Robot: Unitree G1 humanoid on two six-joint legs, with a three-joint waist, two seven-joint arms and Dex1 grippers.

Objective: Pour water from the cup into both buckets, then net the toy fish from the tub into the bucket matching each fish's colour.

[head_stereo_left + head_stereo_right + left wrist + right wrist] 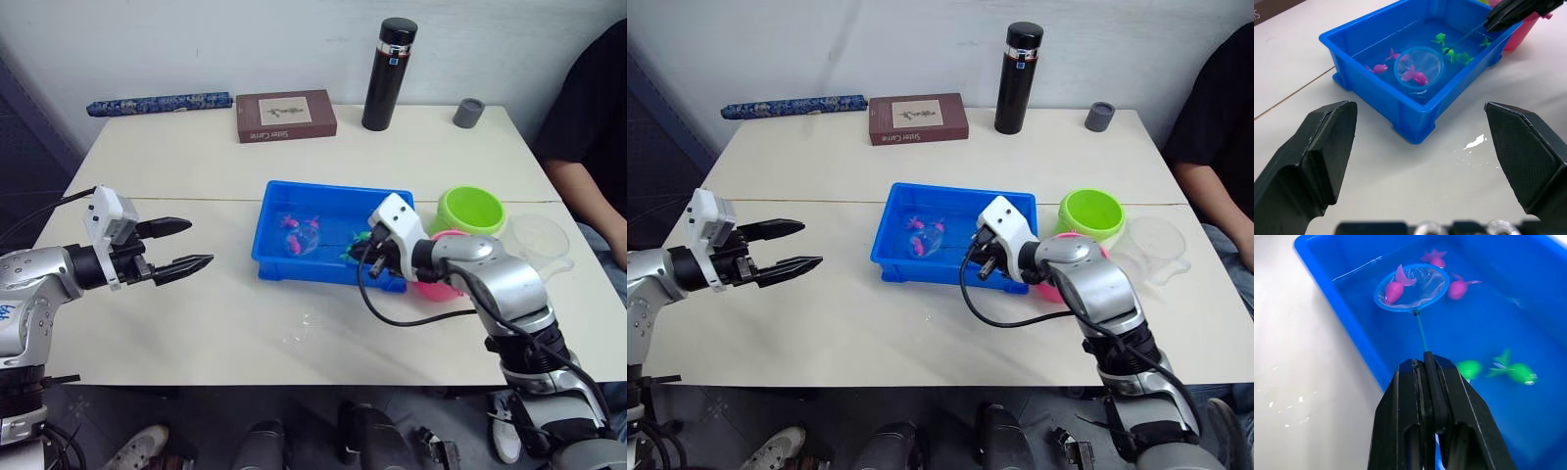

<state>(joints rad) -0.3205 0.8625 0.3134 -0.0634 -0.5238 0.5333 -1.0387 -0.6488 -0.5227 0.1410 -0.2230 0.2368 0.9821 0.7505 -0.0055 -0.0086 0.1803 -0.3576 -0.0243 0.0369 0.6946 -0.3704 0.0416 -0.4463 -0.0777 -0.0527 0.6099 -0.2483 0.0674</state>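
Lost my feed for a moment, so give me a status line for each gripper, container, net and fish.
Left gripper: open, empty, over the table.
Right gripper: shut on the net handle.
Net: hoop in the tub, one pink fish inside it.
Tub: holds water, pink and green fish.
Green bucket: upright.
Pink bucket: upright, partly hidden by the right arm.
Cup: upright beside the buckets.
Flask: upright, capped.

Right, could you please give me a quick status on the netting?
Right gripper shut on net, hoop in tub. One pink fish over hoop. Left gripper open, clear of tub. Right arm partly blocking pink bucket.
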